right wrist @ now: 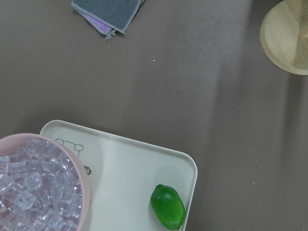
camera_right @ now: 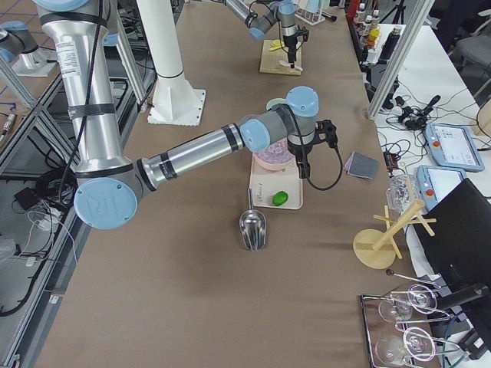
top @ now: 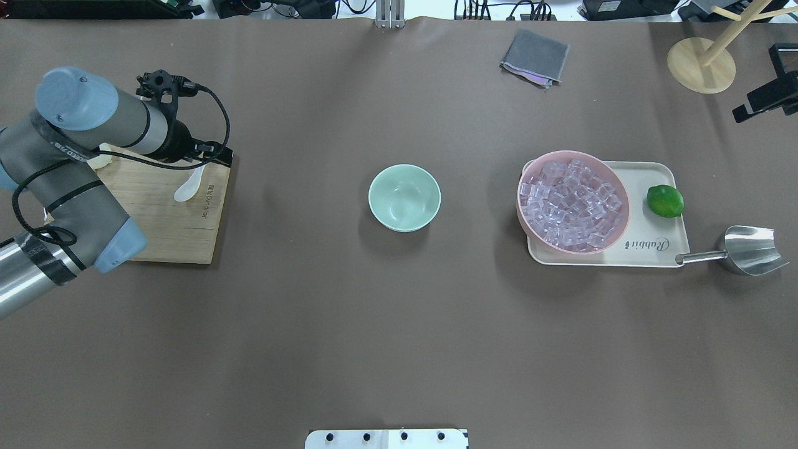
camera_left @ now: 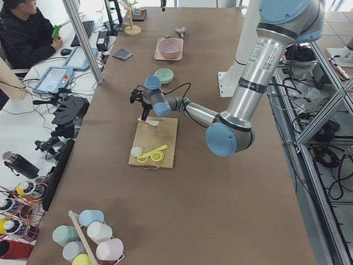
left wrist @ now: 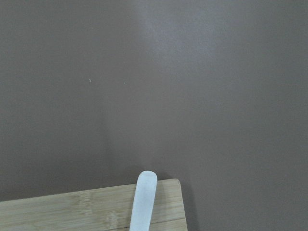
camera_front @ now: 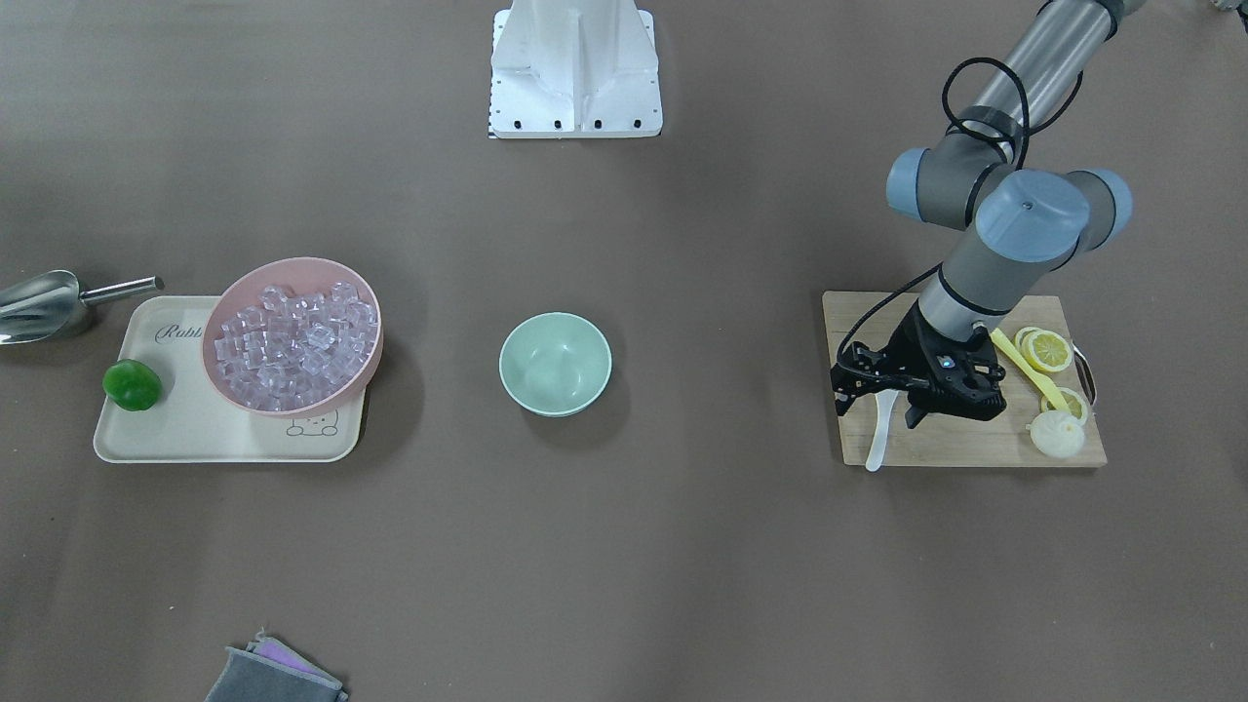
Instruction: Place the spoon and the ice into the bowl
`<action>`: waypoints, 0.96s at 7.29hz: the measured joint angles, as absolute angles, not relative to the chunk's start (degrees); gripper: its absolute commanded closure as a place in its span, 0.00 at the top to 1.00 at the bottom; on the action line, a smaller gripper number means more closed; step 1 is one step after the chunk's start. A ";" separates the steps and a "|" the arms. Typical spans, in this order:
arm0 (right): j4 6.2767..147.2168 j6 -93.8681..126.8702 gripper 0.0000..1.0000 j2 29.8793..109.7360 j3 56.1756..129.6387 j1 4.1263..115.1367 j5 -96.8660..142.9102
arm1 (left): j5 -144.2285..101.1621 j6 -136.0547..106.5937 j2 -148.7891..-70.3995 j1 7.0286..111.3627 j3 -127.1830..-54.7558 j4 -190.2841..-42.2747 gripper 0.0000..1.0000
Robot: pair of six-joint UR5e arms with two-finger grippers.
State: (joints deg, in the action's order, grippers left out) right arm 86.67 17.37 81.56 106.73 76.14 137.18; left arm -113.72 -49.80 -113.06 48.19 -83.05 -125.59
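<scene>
While the left arm bends low over the cutting board point(camera_front: 975, 444), the left gripper point(camera_front: 899, 417) hangs nose-down right above the spoon point(camera_front: 880, 434). Its fingers are parted wide, and they don't touch the spoon. Taking twelve o'clock as pointing away from the robot, that white spoon lies flat on the board with its handle aimed at about twelve. Its tip just reaches the board's far edge, near the corner closest to the middle of the table point(camera_front: 624, 546). Toward nine o'clock on the same board lie a thin yellow spoon point(camera_front: 1019, 366) and some lemon slices point(camera_front: 1048, 351). At three o'clock from the board, well apart from it, the bowl point(camera_front: 556, 363) sits upright on the table, with spoon and ice both outside it. Further along at three o'clock stands a pink bowl point(camera_front: 327, 405) heaped with the ice point(camera_front: 292, 341), resting on a cream tray point(camera_front: 195, 429). A lime point(camera_front: 132, 384) lies on the tray at three o'clock of the pink bowl. A metal scoop point(camera_front: 39, 305) rests on the table at about four o'clock of the tray, its handle end just beside the tray's corner. The right gripper point(camera_right: 304, 172) hangs above that end of the table, its fingers wide open. A folded grey cloth point(camera_front: 273, 673) lies between one and two o'clock from the bowl.
</scene>
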 measured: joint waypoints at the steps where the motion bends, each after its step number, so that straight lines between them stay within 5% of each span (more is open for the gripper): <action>1: 86.67 17.39 1.00 81.29 106.73 75.77 137.19 | -113.67 -49.65 -113.05 48.06 -82.77 -125.57 0.72; 7: 86.66 18.85 1.00 80.86 107.11 74.79 137.20 | -112.70 -43.93 -113.14 48.03 -82.30 -125.20 0.69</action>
State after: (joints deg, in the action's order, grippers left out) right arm 86.66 18.85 80.86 107.11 74.79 137.20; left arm -112.70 -43.93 -113.14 48.03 -82.30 -125.20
